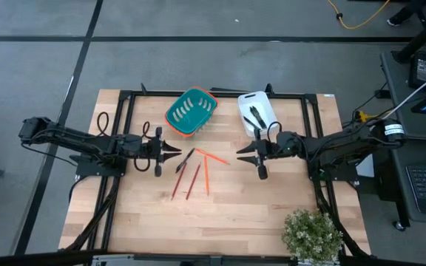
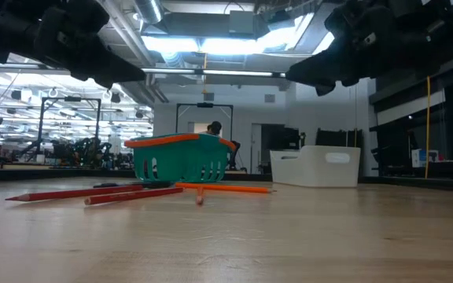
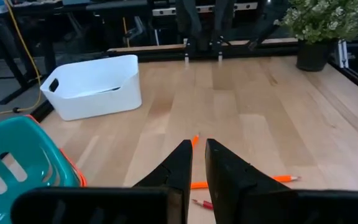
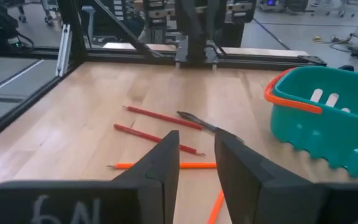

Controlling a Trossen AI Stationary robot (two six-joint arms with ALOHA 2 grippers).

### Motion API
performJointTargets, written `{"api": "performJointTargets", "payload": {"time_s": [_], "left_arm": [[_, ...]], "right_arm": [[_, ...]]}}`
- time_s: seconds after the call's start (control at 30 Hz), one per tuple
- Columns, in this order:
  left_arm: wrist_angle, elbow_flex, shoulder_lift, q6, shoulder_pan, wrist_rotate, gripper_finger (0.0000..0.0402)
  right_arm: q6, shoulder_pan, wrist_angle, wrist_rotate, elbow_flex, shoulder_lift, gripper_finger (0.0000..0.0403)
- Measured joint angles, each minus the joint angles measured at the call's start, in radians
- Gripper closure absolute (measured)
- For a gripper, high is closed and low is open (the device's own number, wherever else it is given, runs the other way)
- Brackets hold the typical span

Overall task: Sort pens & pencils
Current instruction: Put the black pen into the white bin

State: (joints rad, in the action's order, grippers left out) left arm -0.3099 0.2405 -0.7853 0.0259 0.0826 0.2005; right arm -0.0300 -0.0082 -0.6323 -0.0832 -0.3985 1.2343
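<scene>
Wood tabletop, and going left to right: the left gripper hovers well above the boards, fingers a narrow slit apart with nothing between them, tips aimed at the loose pile at table centre. It looks poised to reach in, not yet committed.

Behind the pile sits a teal basket with an orange rim, and beside it a white bin that already has dark sticks lying in it — probably pens, which would make it the pens' home and leave the basket for pencils.

At the centre, one black pen lies aslant, nearest the left gripper. Just past it are two red-brown pencils side by side and two orange ones, one of which runs toward the right arm.

The right gripper faces the pile from the other side, its fingers parted a little wider, also empty.

A potted plant stands at the near right corner, well apart. Nothing blocks either reach — though the sticks lie close together, so taking one may nudge its neighbour, and the two grippers point at each other across the pile.
</scene>
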Motion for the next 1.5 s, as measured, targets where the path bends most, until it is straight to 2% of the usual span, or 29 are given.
{"api": "performJointTargets", "payload": {"time_s": [0.2, 0.37, 0.5, 0.9, 1.07, 1.23, 1.5], "left_arm": [[0.007, 0.000, -0.001, -0.214, -0.029, 0.030, 0.0360], [0.044, 0.002, -0.033, -0.255, -0.060, 0.031, 0.0360], [0.145, 0.054, -0.088, -0.296, -0.078, 0.031, 0.0360], [0.507, 0.306, -0.364, -0.441, -0.117, 0.019, 0.0360], [0.610, 0.428, -0.508, -0.446, -0.116, 0.015, 0.0360], [0.748, 0.556, -0.646, -0.469, -0.116, -0.012, 0.0360], [0.805, 0.640, -0.804, -0.488, -0.117, -0.069, 0.0360]], "right_arm": [[0.000, 0.011, 0.010, 0.001, 0.000, 0.000, 0.0299], [-0.004, 0.011, 0.014, 0.001, 0.000, 0.000, 0.0299], [-0.004, 0.011, 0.026, 0.002, 0.000, 0.000, 0.0299], [-0.024, 0.011, 0.067, 0.003, 0.000, 0.000, 0.0299], [-0.034, 0.011, 0.103, 0.053, 0.000, 0.000, 0.0299], [-0.043, 0.010, 0.136, 0.056, -0.001, 0.000, 0.0299], [-0.053, 0.010, 0.156, 0.056, -0.001, 0.000, 0.0299]]}}
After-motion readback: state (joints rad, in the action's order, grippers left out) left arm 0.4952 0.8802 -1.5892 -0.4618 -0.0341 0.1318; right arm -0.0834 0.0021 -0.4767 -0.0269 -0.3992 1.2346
